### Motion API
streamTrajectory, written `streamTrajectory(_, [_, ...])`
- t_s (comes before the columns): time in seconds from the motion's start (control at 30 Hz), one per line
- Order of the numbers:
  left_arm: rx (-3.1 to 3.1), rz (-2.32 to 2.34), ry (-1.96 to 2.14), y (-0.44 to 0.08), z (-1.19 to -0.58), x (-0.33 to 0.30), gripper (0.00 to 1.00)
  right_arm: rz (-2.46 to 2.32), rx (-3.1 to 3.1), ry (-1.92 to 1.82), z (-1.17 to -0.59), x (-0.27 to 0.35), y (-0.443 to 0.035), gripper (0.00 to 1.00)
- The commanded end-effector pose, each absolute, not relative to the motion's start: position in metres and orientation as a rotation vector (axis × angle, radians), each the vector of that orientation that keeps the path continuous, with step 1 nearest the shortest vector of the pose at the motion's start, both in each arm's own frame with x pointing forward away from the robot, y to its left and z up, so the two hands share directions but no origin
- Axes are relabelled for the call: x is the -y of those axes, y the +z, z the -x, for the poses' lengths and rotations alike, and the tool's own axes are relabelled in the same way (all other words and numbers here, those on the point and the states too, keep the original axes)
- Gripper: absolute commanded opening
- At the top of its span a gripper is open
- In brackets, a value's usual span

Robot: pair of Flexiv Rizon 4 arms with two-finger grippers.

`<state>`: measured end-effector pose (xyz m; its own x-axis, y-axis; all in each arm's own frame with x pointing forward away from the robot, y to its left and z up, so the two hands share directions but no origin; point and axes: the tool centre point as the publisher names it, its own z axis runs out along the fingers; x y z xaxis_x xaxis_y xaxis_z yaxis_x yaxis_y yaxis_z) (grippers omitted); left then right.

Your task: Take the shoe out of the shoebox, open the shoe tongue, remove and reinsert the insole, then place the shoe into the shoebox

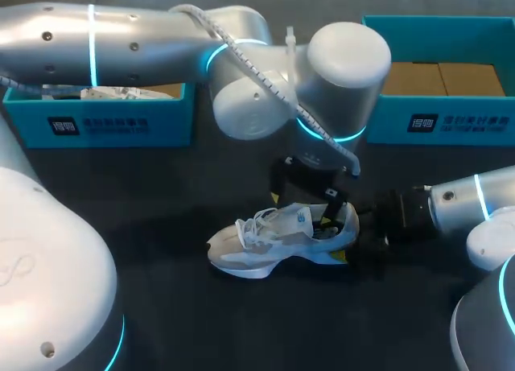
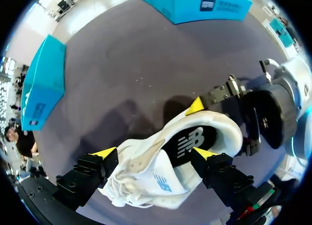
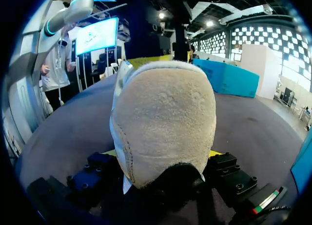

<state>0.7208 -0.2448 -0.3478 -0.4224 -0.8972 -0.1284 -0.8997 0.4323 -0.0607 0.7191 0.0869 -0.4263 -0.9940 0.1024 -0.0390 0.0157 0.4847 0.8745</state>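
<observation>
A white and grey shoe (image 1: pixel 269 244) stands upright on the black table, toe to the left. My right gripper (image 1: pixel 352 232) comes in from the right and is shut on its heel. In the right wrist view the fuzzy heel (image 3: pixel 163 117) fills the space between that gripper's (image 3: pixel 163 154) fingers. My left gripper (image 1: pixel 306 206) hangs open just above the shoe's mouth. In the left wrist view its (image 2: pixel 153 154) yellow tips straddle the white tongue (image 2: pixel 146 178) and the dark insole (image 2: pixel 187 142). My right gripper (image 2: pixel 214 95) shows there at the heel.
A teal shoebox (image 1: pixel 96 121) with white paper in it stands at the back left. A second teal box (image 1: pixel 451 117) with brown cardboard inside is at the back right. My left arm (image 1: pixel 241 73) spans the table's far middle.
</observation>
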Motion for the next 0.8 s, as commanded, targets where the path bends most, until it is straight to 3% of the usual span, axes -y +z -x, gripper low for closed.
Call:
streamTrajectory(0.03, [-2.51,1.638,0.053,-0.355,-0.718,0.244,1.0,-0.107,-2.631,1.545,-0.72,-0.089,-0.428,0.0])
streamTrajectory(0.8, [-2.271,1.877,0.083,-0.34,-0.699,0.213,1.0,-0.107,-2.631,1.545,-0.72,-0.089,-0.428,0.0])
